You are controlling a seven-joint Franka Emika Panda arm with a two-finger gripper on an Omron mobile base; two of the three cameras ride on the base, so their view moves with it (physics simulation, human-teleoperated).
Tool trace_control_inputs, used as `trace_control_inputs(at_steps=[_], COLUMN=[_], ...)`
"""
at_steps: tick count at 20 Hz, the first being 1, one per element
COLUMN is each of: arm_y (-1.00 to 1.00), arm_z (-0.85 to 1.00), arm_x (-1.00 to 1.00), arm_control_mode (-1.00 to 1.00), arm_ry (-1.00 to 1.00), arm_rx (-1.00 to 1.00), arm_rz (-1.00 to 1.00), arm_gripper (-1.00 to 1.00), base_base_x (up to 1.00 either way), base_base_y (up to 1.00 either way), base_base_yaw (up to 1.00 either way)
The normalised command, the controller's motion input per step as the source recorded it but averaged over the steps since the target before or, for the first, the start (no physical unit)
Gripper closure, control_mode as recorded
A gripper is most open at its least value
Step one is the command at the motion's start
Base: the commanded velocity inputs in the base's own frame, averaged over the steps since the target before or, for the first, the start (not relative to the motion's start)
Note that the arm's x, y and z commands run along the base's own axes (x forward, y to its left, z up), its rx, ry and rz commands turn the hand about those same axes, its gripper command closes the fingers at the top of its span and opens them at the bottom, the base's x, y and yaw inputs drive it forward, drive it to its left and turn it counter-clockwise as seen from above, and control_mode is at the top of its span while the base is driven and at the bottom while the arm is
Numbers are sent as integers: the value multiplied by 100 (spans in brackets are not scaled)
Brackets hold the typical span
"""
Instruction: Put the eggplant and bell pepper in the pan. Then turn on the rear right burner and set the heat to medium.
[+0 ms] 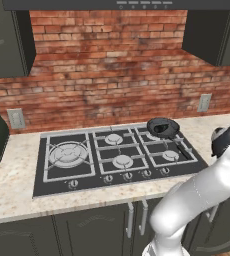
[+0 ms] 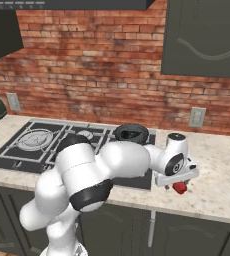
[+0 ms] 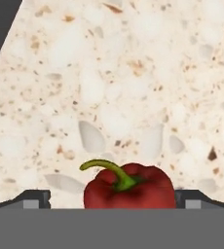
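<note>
1. In the hand view we saw the bell pepper [image 3: 128, 187] at the bottom centre of the frame, lying on the speckled countertop [image 3: 133, 73].
2. Its green stem [image 3: 109, 170] curved up and toward the left of that frame; the pepper's body spread wider side to side than tall there.
3. The gripper [image 3: 112, 199] stood wide open, one dark fingertip [image 3: 33, 199] at the lower left and the other at the lower right, with the pepper between them; we could not tell whether either touched it.
4. In the right base view the pepper [image 2: 179, 187] showed as a red spot right of centre, just below the white hand, on the counter right of the stove [image 2: 37, 145].
5. The pan [image 1: 163, 127] sat at the upper right of the stove in the left base view, with a dark rounded eggplant [image 1: 161, 128] inside, and its handle [image 1: 183, 149] ran toward the lower right.
</note>
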Motion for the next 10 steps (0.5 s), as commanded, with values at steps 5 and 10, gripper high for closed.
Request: trace_control_inputs(at_steps=[5, 10], arm_y=[-19, -20], arm_z=[-18, -12], arm_x=[0, 0], arm_control_mode=[-100, -100], arm_ry=[0, 0], arm_rx=[0, 0], arm_rz=[1, 3], arm_gripper=[-100, 100], base_base_x=[0, 0], base_base_y=[0, 0], base_base_yaw=[0, 0])
